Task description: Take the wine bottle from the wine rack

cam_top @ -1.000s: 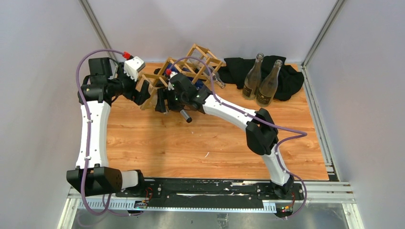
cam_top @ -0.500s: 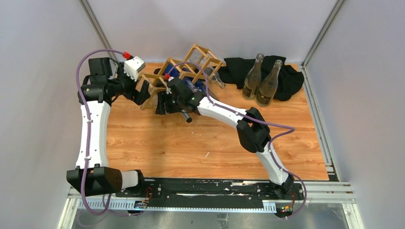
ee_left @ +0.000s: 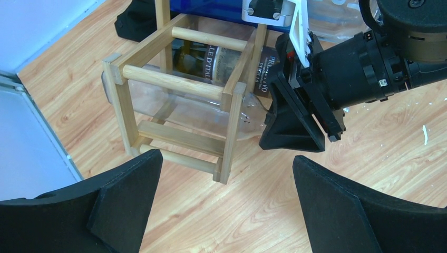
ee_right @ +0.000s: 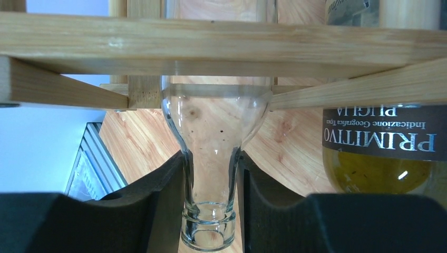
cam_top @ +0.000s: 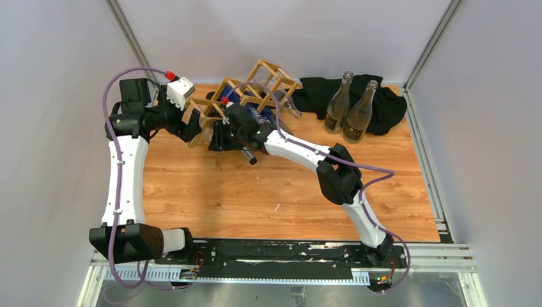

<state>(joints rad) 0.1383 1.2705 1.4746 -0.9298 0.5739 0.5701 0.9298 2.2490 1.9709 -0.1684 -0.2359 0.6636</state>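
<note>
The wine rack [cam_top: 268, 78], a light wood lattice, stands at the back of the table, also seen in the left wrist view [ee_left: 179, 84] and close up in the right wrist view [ee_right: 211, 45]. A clear wine bottle [ee_right: 213, 132] lies in its end cell [ee_left: 174, 108], neck pointing out. My right gripper [ee_right: 211, 174] is shut on that neck, one pad on each side, at the rack's front left [cam_top: 215, 135]. My left gripper [cam_top: 192, 125] hangs open just off the rack's left end [ee_left: 226, 158], holding nothing.
A second bottle with a dark label [ee_right: 379, 147] lies in the neighbouring cell. Two bottles [cam_top: 339, 105] [cam_top: 361, 114] stand upright on a black cloth [cam_top: 391, 102] at the back right. A blue object [ee_left: 211, 6] sits by the rack. Grey walls enclose three sides.
My right gripper sank a little at the rack's end cell and closed on the clear bottle's neck. The left arm has barely moved and stays open.
</note>
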